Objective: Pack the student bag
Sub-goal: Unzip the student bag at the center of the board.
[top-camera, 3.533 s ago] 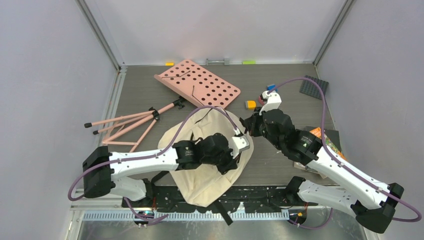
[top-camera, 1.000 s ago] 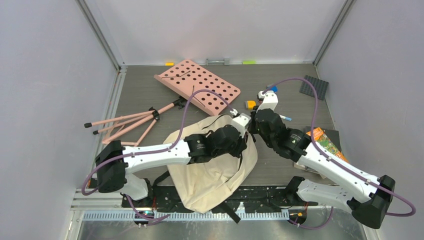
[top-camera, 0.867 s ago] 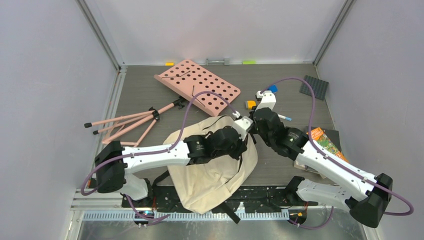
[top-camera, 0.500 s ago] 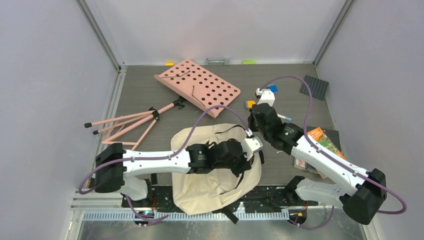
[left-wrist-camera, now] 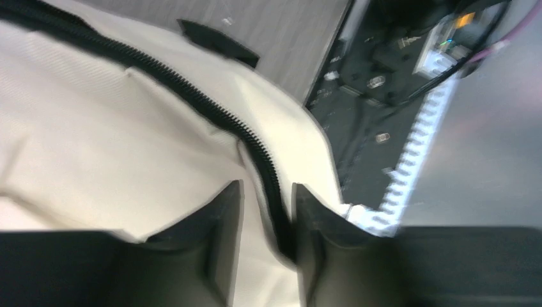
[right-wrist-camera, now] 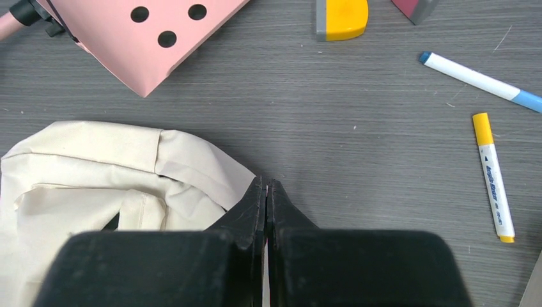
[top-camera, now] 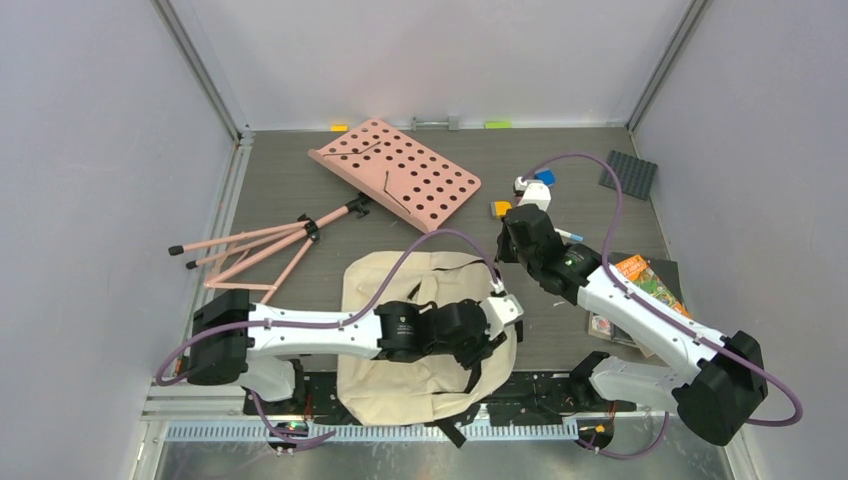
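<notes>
The student bag [top-camera: 400,290] is a cream backpack lying flat at the near middle of the table, partly under my left arm. My left gripper [top-camera: 490,340] is at its near right edge. In the left wrist view the gripper [left-wrist-camera: 267,211] has its fingers [left-wrist-camera: 224,220] apart around a fold of cream fabric with the black zipper [left-wrist-camera: 211,109]. My right gripper [top-camera: 505,252] is shut and empty just off the bag's far right corner. In the right wrist view its tips [right-wrist-camera: 264,184] are beside the bag's edge [right-wrist-camera: 192,166].
A pink perforated board [top-camera: 395,172] and a pink tripod [top-camera: 265,245] lie at the far left. A yellow block [right-wrist-camera: 342,18], a blue-and-white marker [right-wrist-camera: 476,80] and a yellow-capped marker [right-wrist-camera: 492,176] lie right of the bag. Colourful books [top-camera: 650,285] lie at the right, a dark plate [top-camera: 628,175] at the far right.
My left gripper has pulled the bag's edge toward the near right, and the bag has shifted and flattened. My right gripper has moved lower.
</notes>
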